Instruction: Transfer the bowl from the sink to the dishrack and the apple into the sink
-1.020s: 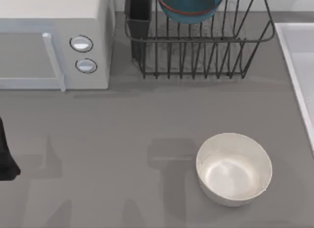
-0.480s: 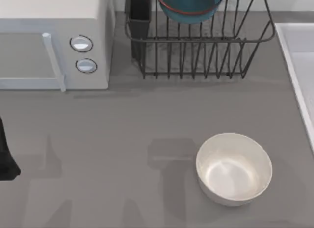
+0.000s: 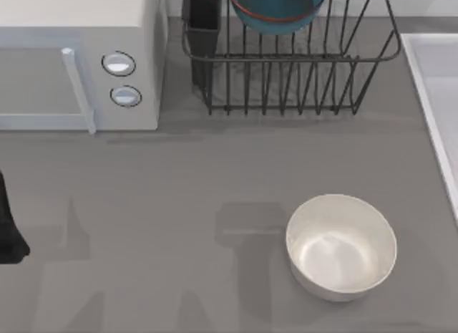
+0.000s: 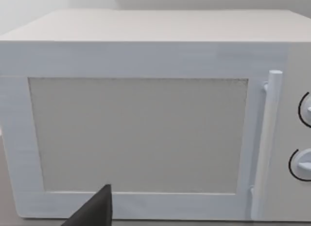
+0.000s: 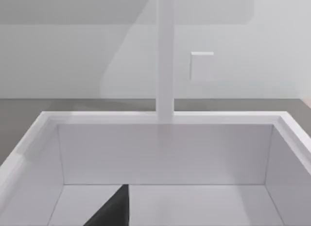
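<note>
One bowl [image 3: 278, 9] sits in the dishrack [image 3: 300, 68], so that job looks done. Beside the dishrack, the sink [image 3: 429, 82] waits for the apple.

- Teal-blue bowl [image 3: 277, 9], thin red-orange line near its rim.
- Dark wire dishrack [image 3: 300, 68], black utensil cup [image 3: 205, 21].
- Pale bluish-white sink [image 5: 165, 153].
- White microwave [image 3: 75, 61], two round knobs [image 3: 119, 64].
- Glossy white bowl [image 3: 341, 247] on the grey table [image 3: 157, 204].
</note>
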Motion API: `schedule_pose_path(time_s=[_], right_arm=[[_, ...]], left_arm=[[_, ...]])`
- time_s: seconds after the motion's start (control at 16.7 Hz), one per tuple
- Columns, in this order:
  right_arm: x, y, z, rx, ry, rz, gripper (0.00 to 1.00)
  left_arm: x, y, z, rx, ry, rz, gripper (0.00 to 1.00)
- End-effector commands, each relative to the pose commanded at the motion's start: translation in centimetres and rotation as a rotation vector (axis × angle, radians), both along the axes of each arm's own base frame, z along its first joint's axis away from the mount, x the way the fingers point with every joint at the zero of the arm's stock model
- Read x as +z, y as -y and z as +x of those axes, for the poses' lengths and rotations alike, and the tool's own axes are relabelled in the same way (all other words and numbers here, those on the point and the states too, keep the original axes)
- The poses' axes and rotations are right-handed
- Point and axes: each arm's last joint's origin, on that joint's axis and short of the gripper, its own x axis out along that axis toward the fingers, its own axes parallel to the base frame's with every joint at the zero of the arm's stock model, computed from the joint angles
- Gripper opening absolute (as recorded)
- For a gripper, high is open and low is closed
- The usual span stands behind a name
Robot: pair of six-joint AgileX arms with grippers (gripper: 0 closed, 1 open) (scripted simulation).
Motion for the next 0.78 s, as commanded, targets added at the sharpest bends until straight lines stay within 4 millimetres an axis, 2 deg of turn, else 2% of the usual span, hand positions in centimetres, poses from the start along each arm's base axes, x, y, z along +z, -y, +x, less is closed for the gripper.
schedule_pose_path(time_s=[0.48, 0.6, 0.78], right_arm=[[0.2, 0.0, 0.0, -0.003, 0.001, -0.001, 1.00], [1.1, -0.3, 0.0, -0.009, 0.001, -0.002, 1.00], [3.6, -1.3, -0.1, -0.015, -0.001, -0.004, 1.00]], left_arm=[[0.0, 0.0, 0.0, 0.000, 0.000, 0.000, 1.00], [0.0, 0.0, 0.0, 0.000, 0.000, 0.000, 1.00], [0.0, 0.0, 0.0, 0.000, 0.000, 0.000, 1.00]])
